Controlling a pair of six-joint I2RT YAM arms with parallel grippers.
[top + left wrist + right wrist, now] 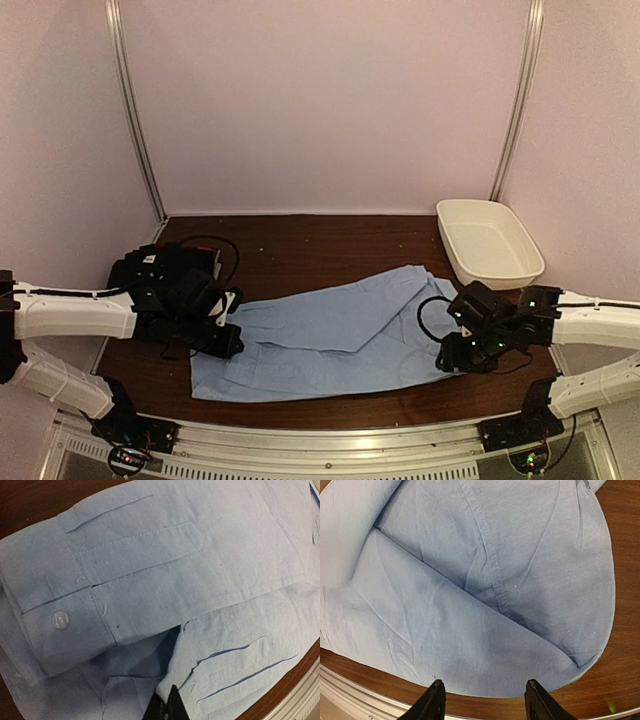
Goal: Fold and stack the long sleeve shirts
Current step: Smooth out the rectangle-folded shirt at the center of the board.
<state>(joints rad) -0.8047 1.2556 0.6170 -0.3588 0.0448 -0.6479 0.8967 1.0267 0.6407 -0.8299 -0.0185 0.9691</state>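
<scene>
overhead view, dial centred on the table (300, 250), arm bases at 6 o'clock. the light blue shirt (330, 330) lies flat across the near half of the table. its long axis runs from about 8 o'clock to about 2 o'clock. the sleeves are laid in over the body. a buttoned cuff (55, 630) sits at the 8 o'clock end and the rounded hem (590, 645) faces 4 o'clock. the black shirt (165, 275) is bunched at 9 o'clock, just beside the blue one and partly hidden by the left arm. it probably waits there for its own fold. the left claw (167, 707) is clenched, tips together above the cuff end, with a fold of blue cloth pinched between them. the right claw (485, 702) is released, its jaws spread over the near edge of the hem, likely placed to take that edge for a fold along the long axis. the white tub (490, 240) stands apart at 2 o'clock.
</scene>
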